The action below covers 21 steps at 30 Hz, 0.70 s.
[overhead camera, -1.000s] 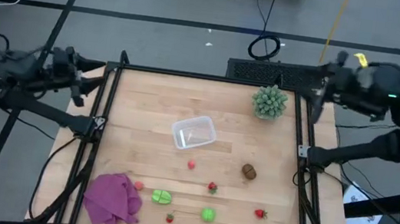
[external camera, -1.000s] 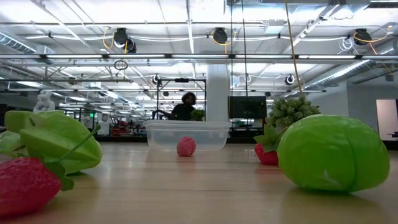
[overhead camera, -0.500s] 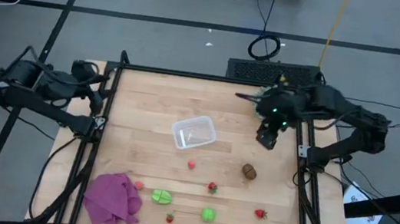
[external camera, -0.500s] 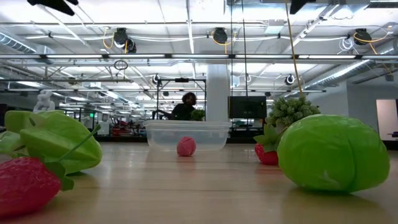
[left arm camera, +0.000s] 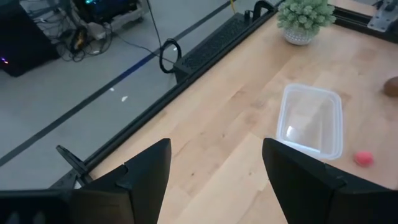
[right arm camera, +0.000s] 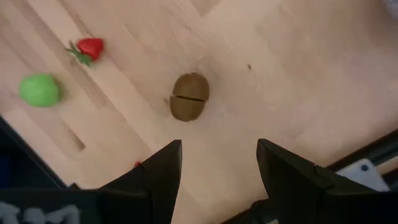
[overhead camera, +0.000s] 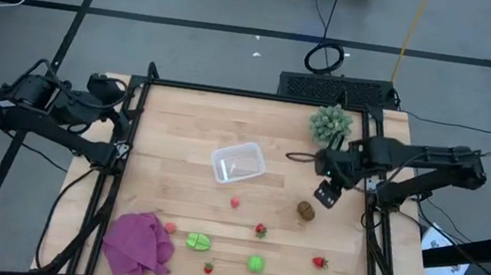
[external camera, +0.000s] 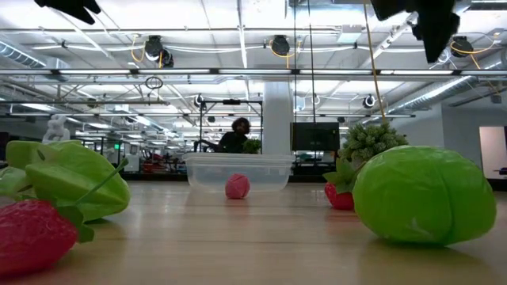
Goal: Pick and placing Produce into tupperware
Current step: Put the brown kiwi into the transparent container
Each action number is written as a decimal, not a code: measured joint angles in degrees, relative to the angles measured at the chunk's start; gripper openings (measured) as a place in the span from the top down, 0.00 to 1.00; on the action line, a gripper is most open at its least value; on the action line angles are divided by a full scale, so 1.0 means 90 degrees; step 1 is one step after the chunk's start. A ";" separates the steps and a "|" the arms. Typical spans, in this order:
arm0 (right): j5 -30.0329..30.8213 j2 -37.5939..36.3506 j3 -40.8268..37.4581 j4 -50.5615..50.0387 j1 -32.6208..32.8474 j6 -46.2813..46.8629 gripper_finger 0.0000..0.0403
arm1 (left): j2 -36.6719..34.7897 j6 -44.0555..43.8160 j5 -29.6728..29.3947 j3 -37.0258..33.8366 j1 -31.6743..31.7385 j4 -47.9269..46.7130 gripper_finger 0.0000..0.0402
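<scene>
The brown oval (overhead camera: 306,211) lies on the table's right half, also seen in the right wrist view (right arm camera: 189,104). My right gripper (overhead camera: 326,196) hovers open well above it and a little to its far right, touching nothing (right arm camera: 217,168). The clear tupperware (overhead camera: 238,163) stands mid-table with nothing in it (left arm camera: 309,121). A red piece (overhead camera: 235,202) lies just on its near side. More red pieces (overhead camera: 261,229) and two green pieces (overhead camera: 198,242) (overhead camera: 255,263) lie toward the near edge. My left gripper (left arm camera: 214,168) waits open at the table's far left edge (overhead camera: 119,109).
A spiky pale-green plant (overhead camera: 331,124) stands at the far right, close behind my right arm. A purple cloth (overhead camera: 138,243) lies crumpled in the near left corner. A black rail (overhead camera: 131,141) frames the table. Bare wood lies between the tupperware and the brown oval.
My right arm has swung in from beyond the table's far right corner, over the plant, and come down toward the near edge until its gripper hangs by the brown oval. My left arm has shifted slightly toward the table. No produce has moved.
</scene>
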 joint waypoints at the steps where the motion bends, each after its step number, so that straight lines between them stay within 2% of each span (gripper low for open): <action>1: -0.0007 -0.0032 -0.0178 0.0076 0.0024 0.0091 0.50 | 0.0010 0.0007 -0.0006 0.0000 0.0000 0.0000 0.36; 12: -0.0025 -0.0069 -0.1352 0.0405 0.0074 0.0357 0.50 | 0.0186 -0.0006 0.0008 -0.0002 0.0000 0.0016 0.36; 18: -0.0026 -0.0069 -0.1856 0.1512 0.0074 0.0274 0.50 | 0.0232 -0.0002 0.0008 -0.0002 -0.0001 0.0016 0.36; 21: -0.0230 -0.0069 -0.1996 0.2051 0.0074 -0.0003 0.50 | 0.0230 0.0024 0.0008 -0.0002 -0.0002 0.0015 0.36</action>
